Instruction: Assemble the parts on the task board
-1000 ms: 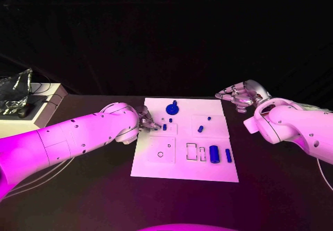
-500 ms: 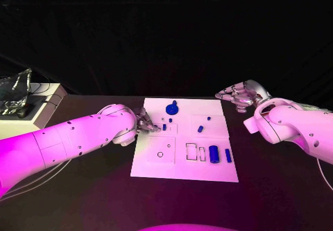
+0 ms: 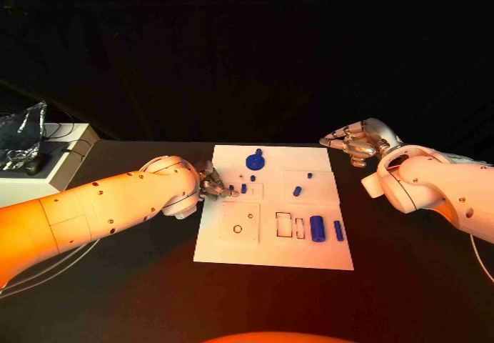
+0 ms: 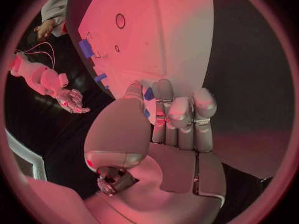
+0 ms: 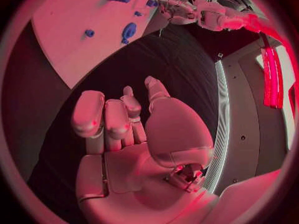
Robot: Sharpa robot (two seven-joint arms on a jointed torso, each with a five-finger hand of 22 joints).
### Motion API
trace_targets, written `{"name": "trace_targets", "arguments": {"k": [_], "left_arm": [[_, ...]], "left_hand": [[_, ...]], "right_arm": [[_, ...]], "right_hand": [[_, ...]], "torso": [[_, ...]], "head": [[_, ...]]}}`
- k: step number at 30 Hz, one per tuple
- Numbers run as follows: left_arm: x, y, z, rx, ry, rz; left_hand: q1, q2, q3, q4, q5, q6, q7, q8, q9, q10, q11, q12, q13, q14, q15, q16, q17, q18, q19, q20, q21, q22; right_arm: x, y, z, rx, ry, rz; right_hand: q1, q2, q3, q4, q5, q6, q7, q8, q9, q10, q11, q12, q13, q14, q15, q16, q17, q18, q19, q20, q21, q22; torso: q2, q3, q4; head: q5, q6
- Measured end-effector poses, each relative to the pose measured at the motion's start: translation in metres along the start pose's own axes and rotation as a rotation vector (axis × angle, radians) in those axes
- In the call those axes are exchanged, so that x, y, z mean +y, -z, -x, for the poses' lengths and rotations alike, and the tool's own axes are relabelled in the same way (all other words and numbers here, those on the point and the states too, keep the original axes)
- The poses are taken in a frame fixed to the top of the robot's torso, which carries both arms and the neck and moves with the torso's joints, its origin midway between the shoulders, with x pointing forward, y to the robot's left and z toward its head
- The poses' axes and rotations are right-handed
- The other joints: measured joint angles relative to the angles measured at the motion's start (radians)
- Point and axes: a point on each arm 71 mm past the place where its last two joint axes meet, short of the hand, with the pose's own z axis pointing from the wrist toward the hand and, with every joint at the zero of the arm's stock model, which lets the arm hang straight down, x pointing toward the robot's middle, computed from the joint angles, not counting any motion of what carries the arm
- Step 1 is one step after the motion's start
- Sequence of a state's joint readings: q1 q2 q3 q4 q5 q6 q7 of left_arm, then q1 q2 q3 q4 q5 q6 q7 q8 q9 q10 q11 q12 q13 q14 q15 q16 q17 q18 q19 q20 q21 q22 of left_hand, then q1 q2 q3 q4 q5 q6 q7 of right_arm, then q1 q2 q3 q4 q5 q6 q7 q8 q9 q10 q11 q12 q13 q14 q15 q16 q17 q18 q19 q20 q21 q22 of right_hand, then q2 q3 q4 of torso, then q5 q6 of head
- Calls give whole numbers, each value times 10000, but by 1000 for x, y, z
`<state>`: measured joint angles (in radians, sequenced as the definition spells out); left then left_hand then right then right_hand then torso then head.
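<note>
Where outlines mark the task board (image 3: 270, 246), no legible writing.

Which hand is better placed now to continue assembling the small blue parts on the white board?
Probably the left hand: it is at the white task board's left edge, near the small blue parts. The right hand is off the board, holding nothing.

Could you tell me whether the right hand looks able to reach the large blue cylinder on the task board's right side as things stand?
Probably yes. The right hand hovers off the task board's far right corner holding nothing, and nothing stands between it and the large blue cylinder; the left hand works at the opposite edge.
</note>
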<state>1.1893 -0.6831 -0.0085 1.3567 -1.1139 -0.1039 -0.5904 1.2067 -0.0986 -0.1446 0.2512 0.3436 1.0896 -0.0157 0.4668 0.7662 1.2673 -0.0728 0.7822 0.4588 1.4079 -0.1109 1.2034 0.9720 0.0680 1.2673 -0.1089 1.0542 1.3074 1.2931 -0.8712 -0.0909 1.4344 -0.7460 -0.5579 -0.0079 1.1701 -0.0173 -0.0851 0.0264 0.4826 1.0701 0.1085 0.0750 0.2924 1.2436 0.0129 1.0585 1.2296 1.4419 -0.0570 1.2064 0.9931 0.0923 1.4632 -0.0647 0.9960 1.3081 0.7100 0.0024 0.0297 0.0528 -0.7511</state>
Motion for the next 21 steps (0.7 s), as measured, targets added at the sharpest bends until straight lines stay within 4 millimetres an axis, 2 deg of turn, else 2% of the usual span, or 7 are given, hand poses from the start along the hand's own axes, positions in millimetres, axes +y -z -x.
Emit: {"name": "trace_targets", "arguments": {"k": [7,11,12,16,18,19,21], "left_arm": [[8,11,2,107,415,-143],[12,19,9,91,1015,-582],[13,21,11,77,1167,-763],[9,26,18,-150,1813,-1814],[4,28,21,-360,2055,-2465],[1,29,22,-462,2128,-2744],[-4,30,24,-679,2220,-3271]], "left_hand": [[301,-93,-4,-5,0,-515,319,-1,26,-523,284,48,-15,-406,181,-484,-659,0,-543,211,-857,-96],[1067,223,56,-516,70,-1726,942,-432,-457,-1838,854,-488,-453,-1902,693,-1685,-1941,85,-2224,621,-3108,-1078],[1561,375,239,-861,89,-2079,1179,-736,-950,-2340,1087,-811,-752,-2581,924,-2209,-2365,84,-2699,826,-3701,-1397],[2692,634,1033,-1743,135,-2182,1522,-1479,-2571,-3171,1516,-1862,-1829,-3766,1360,-3729,-3676,85,-3416,1259,-5194,-2414],[2931,548,1533,-2024,136,-2099,1617,-1849,-3379,-3123,1630,-2586,-2562,-3884,1452,-4510,-4421,85,-3540,1360,-5730,-2841],[2910,500,1938,-2287,108,-1869,1637,-2223,-4366,-2761,1651,-3229,-3319,-3686,1524,-5103,-5128,84,-3464,1495,-6127,-3173],[2871,461,2129,-2460,59,-1778,1573,-2438,-4958,-2564,1676,-3527,-3708,-3507,1510,-5306,-5452,83,-3317,1505,-6280,-3313]], "right_arm": [[-1,0,1,-20,5,-16],[-2,1,3,-44,15,-39],[-2,1,3,-52,18,-45],[-3,1,4,-84,26,-61],[-4,1,5,-103,23,-60],[-4,1,5,-114,20,-60],[-4,1,5,-139,12,-52]], "right_hand": [[0,0,0,0,52,0,0,0,0,1,1,0,0,0,0,0,0,1,0,0,0,-1],[0,0,0,0,52,0,0,0,0,1,1,0,-1,0,0,0,0,0,0,0,0,-1],[0,0,0,0,52,0,0,0,0,1,2,0,0,0,0,0,0,0,0,0,0,-1],[0,0,0,0,52,0,0,0,0,3,3,0,-7,0,0,0,-3,1,0,0,0,-2],[0,0,0,0,52,0,0,-1,0,9,9,-2,-13,0,0,0,-10,0,0,0,0,-2],[0,0,0,0,52,-3,3,-40,-9,-5,5,-81,-39,0,0,-9,-31,0,0,0,-44,-2],[0,0,-27,-27,97,-65,30,-40,-26,-125,21,-239,-149,0,0,-61,-79,0,0,0,-98,-3]], "torso": [[0,5,-6],[-1,12,-6],[-3,11,-5],[-12,6,6],[-12,6,6],[-12,5,6],[-8,4,0]], "head": [[-12,26],[-61,35],[-76,37],[-105,55],[-107,77],[-111,83],[-120,107]]}}
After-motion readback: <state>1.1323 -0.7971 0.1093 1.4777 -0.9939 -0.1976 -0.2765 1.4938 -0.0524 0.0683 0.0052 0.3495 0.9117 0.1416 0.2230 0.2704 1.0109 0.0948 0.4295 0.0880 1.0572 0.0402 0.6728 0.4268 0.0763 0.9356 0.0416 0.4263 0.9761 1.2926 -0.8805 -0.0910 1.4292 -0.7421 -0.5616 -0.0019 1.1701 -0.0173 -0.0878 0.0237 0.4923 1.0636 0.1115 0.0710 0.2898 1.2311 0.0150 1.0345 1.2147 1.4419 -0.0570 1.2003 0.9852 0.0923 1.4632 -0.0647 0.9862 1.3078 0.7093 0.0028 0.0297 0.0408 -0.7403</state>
